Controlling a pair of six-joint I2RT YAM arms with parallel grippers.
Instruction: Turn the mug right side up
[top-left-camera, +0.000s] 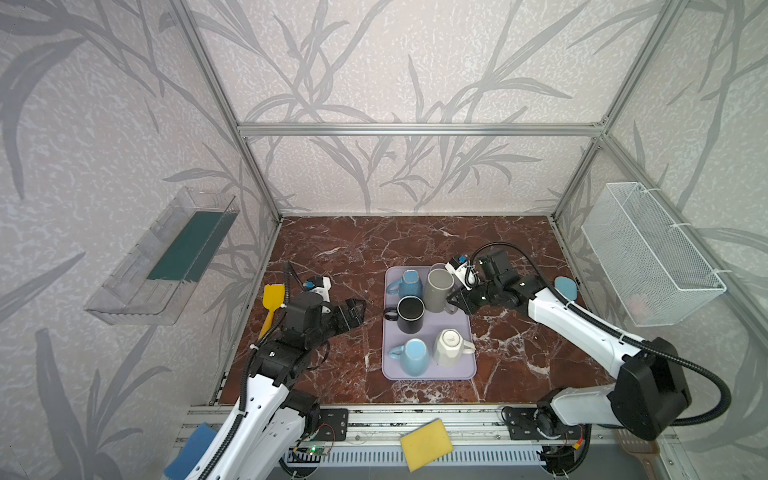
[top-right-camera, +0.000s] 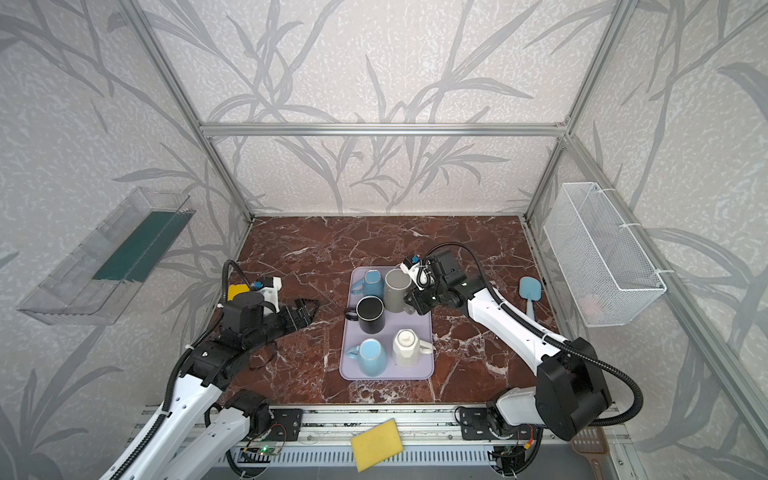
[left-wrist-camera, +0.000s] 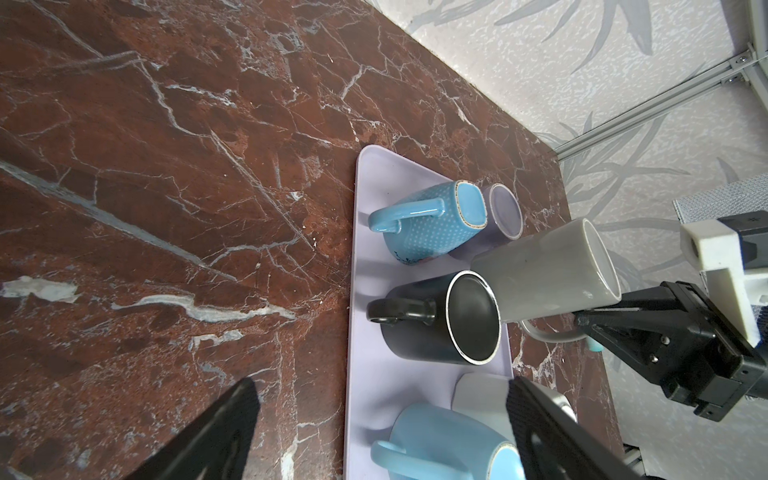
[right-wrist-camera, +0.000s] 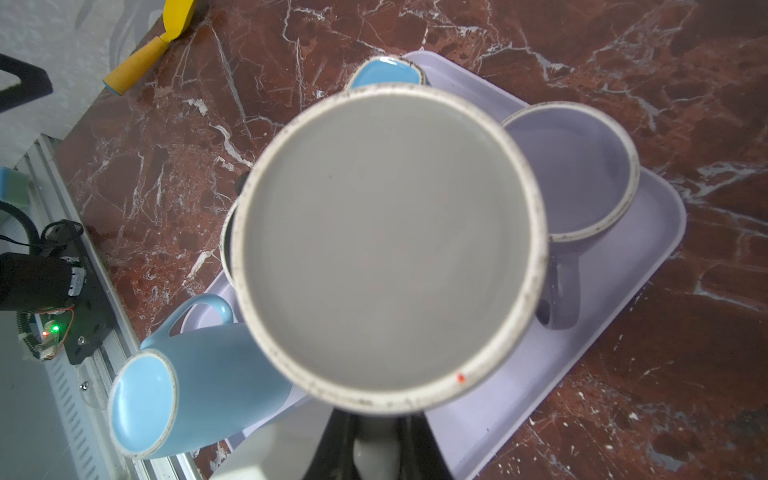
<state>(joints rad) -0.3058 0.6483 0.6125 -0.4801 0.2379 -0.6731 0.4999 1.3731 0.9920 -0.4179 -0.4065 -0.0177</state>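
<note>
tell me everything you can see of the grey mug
The grey mug is a tall plain cylinder, glossy like glazed ceramic, with a pale speckled foot ring around a flat, closed grey base. It is upside down, leaning slightly, over the far end of the lilac tray, beside the black mug. The right gripper is shut on its loop handle; it looks lifted off the tray, though that is hard to confirm.

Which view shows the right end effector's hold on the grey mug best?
Left wrist: grey mug and right end effector on its handle, side-on. Both top views show it small; right wrist sees mostly its round end.
</note>
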